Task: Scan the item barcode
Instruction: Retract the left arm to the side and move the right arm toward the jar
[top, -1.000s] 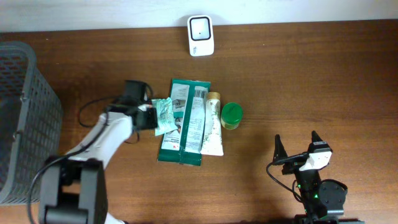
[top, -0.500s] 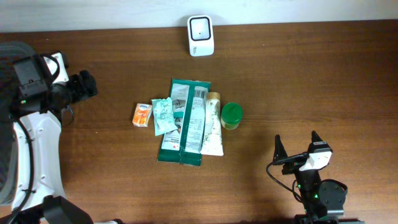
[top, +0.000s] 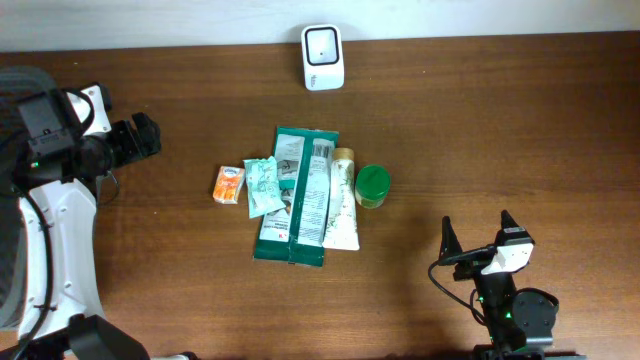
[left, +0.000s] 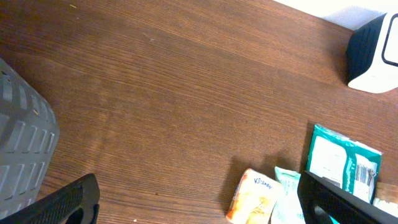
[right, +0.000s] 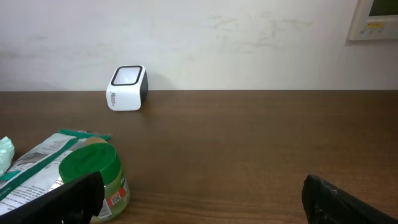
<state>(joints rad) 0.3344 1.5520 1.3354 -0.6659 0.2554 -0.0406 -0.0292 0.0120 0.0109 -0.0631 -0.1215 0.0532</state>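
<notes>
The items lie in a row mid-table: an orange packet (top: 228, 185), a pale green sachet (top: 262, 186), a large green pack (top: 297, 196), a cream tube (top: 341, 198) and a green-lidded jar (top: 372, 186). The white barcode scanner (top: 323, 57) stands at the far edge. My left gripper (top: 140, 140) hovers open and empty at the far left, well away from the orange packet (left: 252, 196), which shows between its fingers in the left wrist view. My right gripper (top: 478, 240) rests open and empty at the front right, facing the jar (right: 93, 174) and scanner (right: 127, 87).
A grey mesh basket (top: 40, 190) stands at the left table edge, beside my left arm, and its wall (left: 25, 149) fills the left wrist view's lower left. A white wall runs behind the table's far edge.
My left arm has swung away from the items to the far left, uncovering the orange packet on the table. Its jaws have spread wider. The right arm has not moved.
</notes>
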